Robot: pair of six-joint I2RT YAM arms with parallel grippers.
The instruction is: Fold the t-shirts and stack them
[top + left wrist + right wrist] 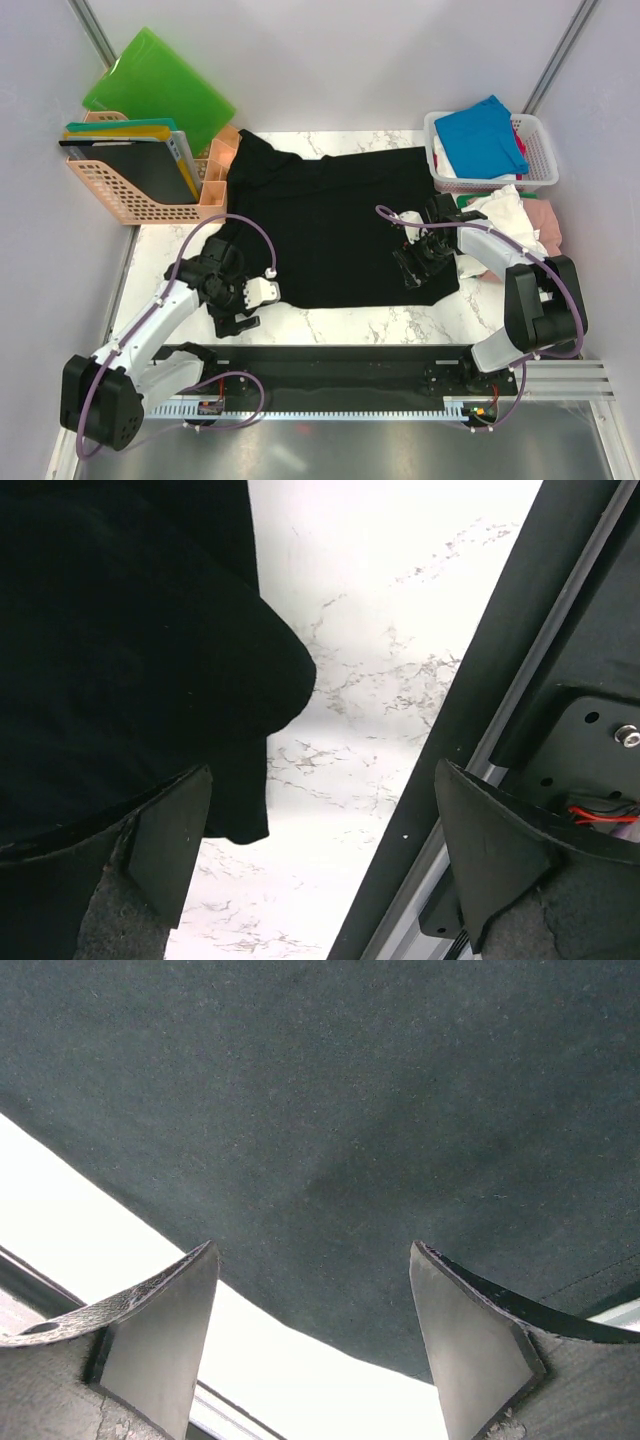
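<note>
The large black cloth t-shirt (340,225) lies spread over the middle of the white marble table (340,325) with its far left sleeve rumpled. The fold should go best if that sleeve is smoothed first, then both near hem corners are pinched at the very edge and carried over together. Both tools stand wide and empty, the left gripper (235,320) at the near left corner and the right gripper (415,262) above the cloth's right side. I count one spread shirt, two grippers, one white plastic basket (540,150) topped by one bright blue shirt (482,128), and a white-and-pink cloth heap (520,218) that I cannot count.
</note>
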